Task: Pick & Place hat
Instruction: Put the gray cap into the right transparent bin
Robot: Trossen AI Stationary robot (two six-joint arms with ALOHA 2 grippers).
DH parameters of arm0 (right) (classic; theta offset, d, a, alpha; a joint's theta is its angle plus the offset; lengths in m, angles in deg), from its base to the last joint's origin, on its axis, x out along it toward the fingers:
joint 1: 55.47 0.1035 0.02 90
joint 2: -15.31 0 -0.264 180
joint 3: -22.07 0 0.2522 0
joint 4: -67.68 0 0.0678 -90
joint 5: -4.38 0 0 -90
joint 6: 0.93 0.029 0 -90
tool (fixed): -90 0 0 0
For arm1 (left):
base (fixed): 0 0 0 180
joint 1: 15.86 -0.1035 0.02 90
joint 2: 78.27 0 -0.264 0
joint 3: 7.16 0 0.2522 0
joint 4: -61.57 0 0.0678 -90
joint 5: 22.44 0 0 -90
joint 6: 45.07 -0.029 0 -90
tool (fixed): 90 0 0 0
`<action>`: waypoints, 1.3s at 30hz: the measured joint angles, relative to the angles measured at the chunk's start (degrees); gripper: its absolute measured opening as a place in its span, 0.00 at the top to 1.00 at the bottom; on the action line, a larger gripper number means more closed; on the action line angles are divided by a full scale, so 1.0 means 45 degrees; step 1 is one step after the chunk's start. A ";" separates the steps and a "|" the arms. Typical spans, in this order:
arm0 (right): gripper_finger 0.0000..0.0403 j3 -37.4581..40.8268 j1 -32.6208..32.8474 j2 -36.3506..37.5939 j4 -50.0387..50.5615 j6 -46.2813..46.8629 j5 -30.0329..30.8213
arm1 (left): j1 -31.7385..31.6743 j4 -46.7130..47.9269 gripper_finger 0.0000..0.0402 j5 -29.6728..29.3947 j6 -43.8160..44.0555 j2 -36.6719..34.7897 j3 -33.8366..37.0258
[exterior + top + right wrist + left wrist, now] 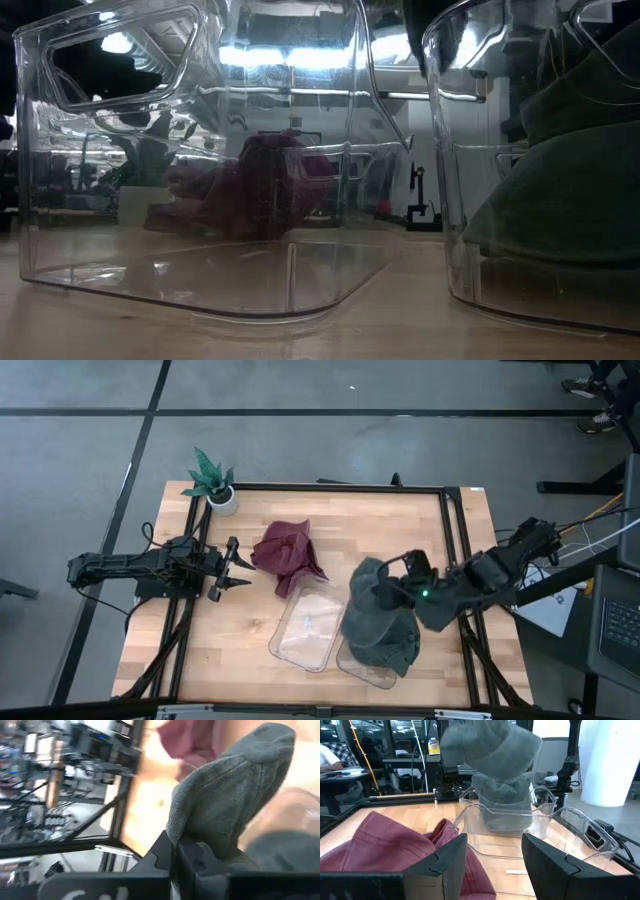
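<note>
Right end effector (pixel 392 592): positioned over the right half of the table (pixel 240 640), above the right clear bin. Its fingers are closed on a fold of a grey hat (pixel 372 610); the right wrist view shows the grey knit (pixel 235 800) pinched between the dark fingers and bulging out beyond them. The hat is raised, its upper part bunched at the end effector. In the left wrist view the grey hat (pixel 490 747) shows lifted above a grey mass that sits in the right bin (pixel 507 827). Whether that lower mass is the hanging part of the same hat or a second grey item cannot be told. In the low view, dark grey cloth (pixel 560 190) lies against the inside wall of the right bin (pixel 450 200).

Left bin (pixel 305 630): just beside the right bin, holding no cloth.

Red hat (pixel 287 555): crumpled on the table, just beyond the left bin, between the two arms and apart from both end effectors.

Left end effector (pixel 232 568): low over the table's left edge, fingers partly open, holding nothing, pointed toward the red hat (pixel 395 845).

Potted plant (pixel 212 480): at the far left corner.
</note>
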 joint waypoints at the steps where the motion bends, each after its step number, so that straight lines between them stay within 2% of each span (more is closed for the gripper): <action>1: 0.99 0.0000 0.0084 -0.0097 0.0322 0.0491 -0.0175 | 0.0000 -0.0008 0.54 0.0000 0.0000 0.0000 0.0001; 4: 0.99 0.0000 0.0279 -0.0376 0.1328 0.1803 -0.0835 | 0.0000 -0.0009 0.54 0.0000 0.0094 0.0000 0.0001; 7: 0.99 0.0000 0.0376 -0.0572 0.1777 0.2453 -0.1155 | 0.0000 -0.0005 0.54 0.0068 0.1152 0.0000 0.0004; 19: 0.99 0.0000 0.0010 -0.1209 0.2469 0.3065 -0.0868 | 0.0000 -0.0005 0.54 -0.0049 0.5099 0.0000 0.0002; 22: 0.99 0.0000 -0.0139 -0.1538 0.2651 0.3138 -0.1086 | 0.0000 -0.0005 0.54 -0.0049 0.5212 0.0000 0.0002; 28: 0.99 0.0005 -0.0171 -0.2180 0.3011 0.3216 -0.3019 | 0.0000 0.0000 0.54 -0.0039 0.4935 0.0000 0.0000; 39: 0.99 0.0005 0.0591 -0.1631 0.4189 0.4175 -0.4562 | 0.0000 0.0000 0.54 -0.0027 0.4968 0.0000 0.0005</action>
